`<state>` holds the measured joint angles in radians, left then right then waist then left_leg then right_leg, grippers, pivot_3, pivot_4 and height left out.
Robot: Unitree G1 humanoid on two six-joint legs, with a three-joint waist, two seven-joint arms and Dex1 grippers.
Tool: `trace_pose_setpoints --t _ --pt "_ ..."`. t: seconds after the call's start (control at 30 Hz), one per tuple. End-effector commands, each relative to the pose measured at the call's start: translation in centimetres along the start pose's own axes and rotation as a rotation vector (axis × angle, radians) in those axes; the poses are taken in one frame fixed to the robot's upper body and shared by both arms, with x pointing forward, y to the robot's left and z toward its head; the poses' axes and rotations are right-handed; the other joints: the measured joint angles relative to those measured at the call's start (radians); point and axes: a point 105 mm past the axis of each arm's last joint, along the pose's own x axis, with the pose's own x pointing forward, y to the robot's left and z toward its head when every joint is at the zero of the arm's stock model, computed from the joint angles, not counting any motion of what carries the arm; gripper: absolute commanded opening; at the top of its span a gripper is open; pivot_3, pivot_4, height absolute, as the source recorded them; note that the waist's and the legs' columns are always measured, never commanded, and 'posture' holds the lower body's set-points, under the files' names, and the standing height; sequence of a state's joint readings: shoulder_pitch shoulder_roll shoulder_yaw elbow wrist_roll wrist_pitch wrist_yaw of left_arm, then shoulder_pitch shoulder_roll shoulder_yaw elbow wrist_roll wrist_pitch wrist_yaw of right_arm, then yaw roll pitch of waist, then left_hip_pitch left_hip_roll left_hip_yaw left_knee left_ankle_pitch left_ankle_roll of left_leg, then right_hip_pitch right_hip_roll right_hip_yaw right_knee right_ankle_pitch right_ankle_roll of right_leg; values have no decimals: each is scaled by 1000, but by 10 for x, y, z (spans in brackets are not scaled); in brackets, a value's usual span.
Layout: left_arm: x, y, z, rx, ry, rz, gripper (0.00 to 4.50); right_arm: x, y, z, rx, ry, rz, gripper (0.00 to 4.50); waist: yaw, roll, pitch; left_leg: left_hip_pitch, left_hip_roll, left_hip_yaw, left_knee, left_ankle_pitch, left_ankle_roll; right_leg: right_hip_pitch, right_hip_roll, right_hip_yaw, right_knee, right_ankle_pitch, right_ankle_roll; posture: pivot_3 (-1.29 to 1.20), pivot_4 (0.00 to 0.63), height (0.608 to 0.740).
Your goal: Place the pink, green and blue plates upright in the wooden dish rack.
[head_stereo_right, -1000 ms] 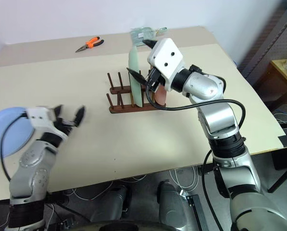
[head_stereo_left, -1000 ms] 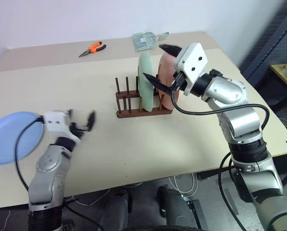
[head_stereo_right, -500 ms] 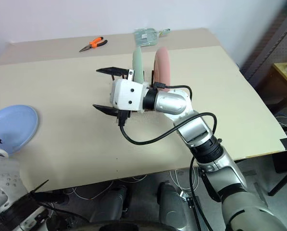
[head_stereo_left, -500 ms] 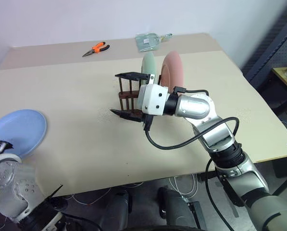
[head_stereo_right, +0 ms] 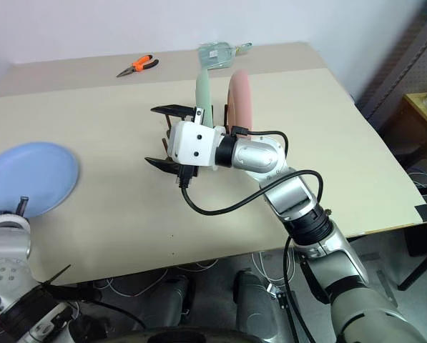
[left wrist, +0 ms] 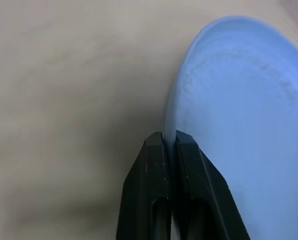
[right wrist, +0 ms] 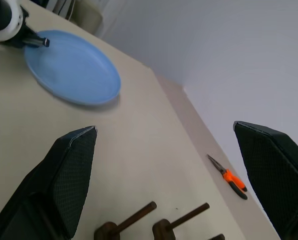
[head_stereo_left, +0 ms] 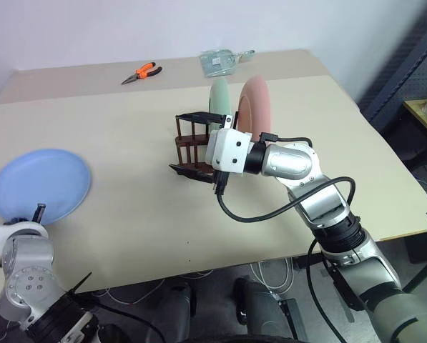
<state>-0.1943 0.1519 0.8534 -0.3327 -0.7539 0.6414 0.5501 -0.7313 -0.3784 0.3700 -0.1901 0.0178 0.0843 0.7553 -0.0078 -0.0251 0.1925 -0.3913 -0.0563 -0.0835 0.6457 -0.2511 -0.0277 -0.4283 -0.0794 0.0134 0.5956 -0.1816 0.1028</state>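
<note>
The left hand (left wrist: 169,145) sat low at the near left edge of the tabletop (head_stereo_left: 127,207), its two black fingers (left wrist: 149,170) pressed together on the near rim of the blue plate (head_stereo_left: 41,184). The wrist view showed the plate's edge caught between the fingertips, one finger on the beige tabletop side and the other over the blue surface. Whether the plate lay flat or was raised at that rim could not be told. The left arm came up from below the table edge, the forearm bent in toward the plate.

The right arm reached across from the right side, its forearm running roughly level toward the left, a black cable looping under it. The right hand (head_stereo_right: 167,136) was held above the tabletop just in front of the wooden dish rack (head_stereo_left: 192,146), its fingers (right wrist: 69,170) spread wide apart, one high and one low, with nothing between them. It pointed toward the blue plate, well apart from it.

In the rack, the green plate (head_stereo_left: 219,100) and the pink plate (head_stereo_left: 256,107) stood upright side by side, the pink one to the right of the green. Empty pegs showed at the rack's left end.

Orange-handled pliers (head_stereo_left: 141,72) and a clear dustpan (head_stereo_left: 220,61) lay at the far side of the tabletop.
</note>
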Motion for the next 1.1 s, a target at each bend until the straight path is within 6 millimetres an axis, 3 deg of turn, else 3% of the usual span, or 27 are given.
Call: trace_pose_setpoints --t 0.03,0.1,0.13,0.2,0.3,0.47,0.53,0.6,0.77,0.8,0.83,0.93,1.03,1.07,1.1 --pt "-34 -97 27 144 -169 -426 28 0 -6 13 -129 -30 -7 4500 0 0 0 0 0 0 0 0 0 0 0 0 0 -1 -2 0 150 739" --pt "-66 -147 23 191 -187 -655 28 6 6 11 -197 -28 33 4500 2 0 0 0 -1 0 0 0 0 0 -1 0 -1 -1 -2 0 150 739" --pt "-75 -158 20 203 -191 -709 28 9 9 10 -214 -27 43 4500 0 0 0 0 -1 0 0 0 0 1 -1 0 -1 -1 -2 0 150 739" --pt "-89 -168 15 245 -204 -739 28 19 14 8 -312 -12 59 4500 -11 0 0 0 -1 1 0 0 0 1 -1 1 -1 0 0 0 150 739" --pt "-102 -170 16 195 -208 -748 28 35 14 6 -335 3 52 4500 -35 0 0 2 1 2 -3 0 -1 -3 0 6 1 1 1 0 150 739" --pt "-126 -178 10 149 -177 -817 28 67 11 -9 -362 63 17 4500 -33 0 0 2 2 1 -9 4 -6 -6 4 5 2 2 -1 0 150 739" --pt "-128 -175 5 147 -159 -811 0 72 10 -14 -385 80 11 3936 -28 0 0 2 2 1 -9 4 -6 -5 4 4 2 2 -1 0 150 739" --pt "-128 -171 1 161 -150 -800 0 74 10 -15 -386 82 8 3083 -22 0 0 2 1 1 -9 4 -6 -5 3 4 1 2 -1 0 150 739" --pt "-123 -166 3 160 -165 -773 0 74 10 -11 -389 60 7 407 -9 0 0 2 1 2 -9 4 -6 -5 3 4 0 2 -2 0 150 739" --pt "-122 -167 5 150 -168 -776 0 74 11 -11 -397 57 13 23 -9 0 0 2 1 2 -9 4 -6 -5 3 4 0 2 -2 0 150 739" --pt "-122 -167 6 143 -170 -778 0 74 12 -11 -403 55 16 23 -9 0 0 2 1 1 -9 4 -6 -4 3 3 0 2 -2 0 150 739" --pt "-119 -168 13 100 -184 -773 938 74 14 -10 -417 48 11 0 -8 0 0 2 1 1 -9 4 -6 -4 3 3 0 2 -2 0 150 739" --pt "-112 -168 29 2 -216 -746 2464 73 15 -10 -426 43 9 0 -7 0 0 2 1 1 -9 4 -6 -4 3 3 0 2 -2 0 150 739" --pt "-107 -165 47 -46 -280 -721 2882 72 15 -9 -423 40 4 0 -8 0 0 2 1 1 -9 4 -6 -4 3 3 0 2 -2 0 150 739" --pt "-98 -158 66 -92 -344 -668 2882 71 15 -9 -416 32 -1 0 -8 0 0 2 1 1 -9 4 -7 -4 3 3 0 2 -2 0 150 739"
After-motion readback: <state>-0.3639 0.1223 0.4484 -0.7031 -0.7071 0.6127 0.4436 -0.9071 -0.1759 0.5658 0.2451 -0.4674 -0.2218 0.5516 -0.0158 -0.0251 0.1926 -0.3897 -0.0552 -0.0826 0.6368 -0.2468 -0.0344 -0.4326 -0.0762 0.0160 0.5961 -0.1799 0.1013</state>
